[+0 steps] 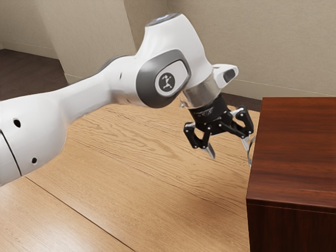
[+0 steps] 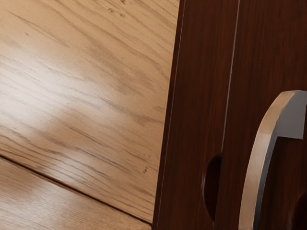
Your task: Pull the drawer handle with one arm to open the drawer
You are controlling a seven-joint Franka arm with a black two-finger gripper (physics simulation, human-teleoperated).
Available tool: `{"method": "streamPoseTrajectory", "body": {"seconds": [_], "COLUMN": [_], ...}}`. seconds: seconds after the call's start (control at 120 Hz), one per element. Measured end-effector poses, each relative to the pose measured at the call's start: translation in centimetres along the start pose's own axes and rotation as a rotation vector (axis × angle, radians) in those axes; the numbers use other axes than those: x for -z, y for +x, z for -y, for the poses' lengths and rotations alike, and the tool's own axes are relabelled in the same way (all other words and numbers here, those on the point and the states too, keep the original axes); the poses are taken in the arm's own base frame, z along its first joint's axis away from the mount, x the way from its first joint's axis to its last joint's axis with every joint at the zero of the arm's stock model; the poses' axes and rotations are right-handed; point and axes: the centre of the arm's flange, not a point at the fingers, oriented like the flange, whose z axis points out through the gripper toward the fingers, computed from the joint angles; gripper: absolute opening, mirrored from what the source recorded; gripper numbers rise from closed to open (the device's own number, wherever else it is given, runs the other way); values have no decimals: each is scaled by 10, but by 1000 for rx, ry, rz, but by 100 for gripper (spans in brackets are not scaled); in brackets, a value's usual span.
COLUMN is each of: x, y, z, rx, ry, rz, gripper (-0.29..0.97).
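Dark reddish wood is seen on the cabinet (image 1: 294,147), which stands at the exterior view's right on the light wooden table (image 1: 131,173). The gripper (image 1: 230,155) is held just before the cabinet's front face, with its fingers spread apart and nothing between them. One fingertip is near the front edge, but contact cannot be confirmed. In the wrist view the drawer handle (image 2: 268,158) is shown as a curved silver bar fixed on the dark front panel (image 2: 201,96), close before the hand. Its long axis is laid parallel to the thin seam in the panel. The handle is judged to lie ahead of the open fingers, toward the cabinet. A short advance is therefore needed, with the fingers set across the bar, before any pull away from the cabinet is made. The drawer is judged as not yet opened.
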Motion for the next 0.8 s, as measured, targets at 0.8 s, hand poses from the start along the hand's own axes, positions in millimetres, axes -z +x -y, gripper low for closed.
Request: {"method": "streamPoseTrajectory", "body": {"seconds": [0.8], "x": [-6], "y": [-4], "z": [-2], "rx": [-93], "ry": [-46], "rz": [16], "gripper": [44]}}
